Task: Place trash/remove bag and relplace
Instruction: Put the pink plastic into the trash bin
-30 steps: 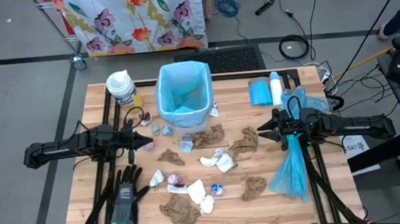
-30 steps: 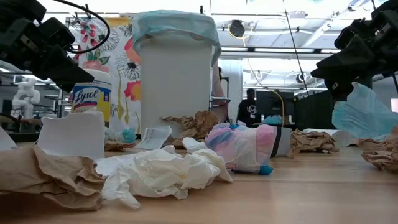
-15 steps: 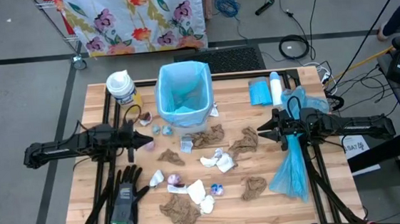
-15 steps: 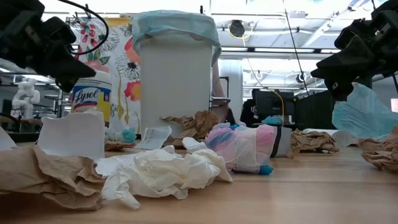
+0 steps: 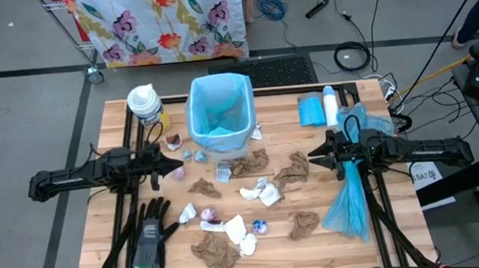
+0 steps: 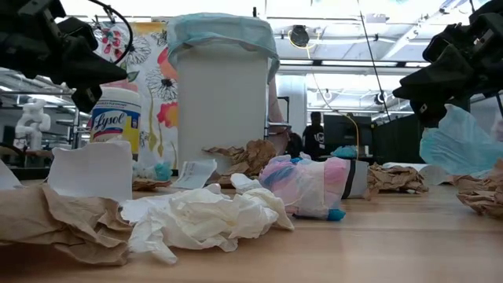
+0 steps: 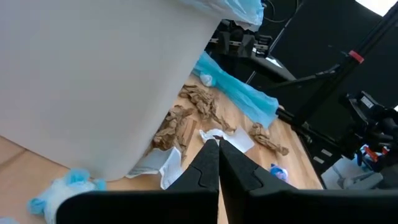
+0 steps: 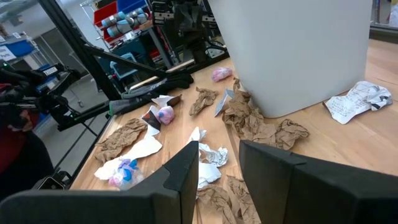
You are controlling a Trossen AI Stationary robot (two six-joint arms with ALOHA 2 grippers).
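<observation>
Left to right on the wooden bench [image 5: 102, 239]:

Left tool [image 5: 178, 163]: held above the bench's left half, pointing toward the middle, its tip near the small wrappers at the bin's base. In the left wrist view its fingers [image 7: 202, 176] are pressed together with nothing between them.

Black-and-grey gloves [image 5: 150, 235]: lying at the near left, beside the arm's frame.

Wipes canister [image 5: 146, 105]: upright at the far left, white lid, yellow label; it stands just left of the bin in the low view [image 6: 115, 118].

Bin [image 5: 219, 114]: white, upright at the far middle, lined with a light blue bag whose edge folds over the rim.

Trash [image 5: 219, 252]: scattered across the middle of the bench in front of the bin, none of it held. It includes crumpled brown paper towels, white tissue wads [image 5: 267, 192] and small bluish-purple wrappers [image 5: 260, 226]. Some brown pieces lie against the bin's base.

Blue bag roll [image 5: 311, 110]: lying at the far right, next to a white tube.

Right tool [image 5: 317, 155]: held above the bench's right half, pointing toward the middle. In the right wrist view its fingers [image 8: 180, 177] stand partly apart with a clear gap and nothing between them.

Loose blue bag [image 5: 349, 204]: draped under the right arm, spreading toward the near right edge.
</observation>
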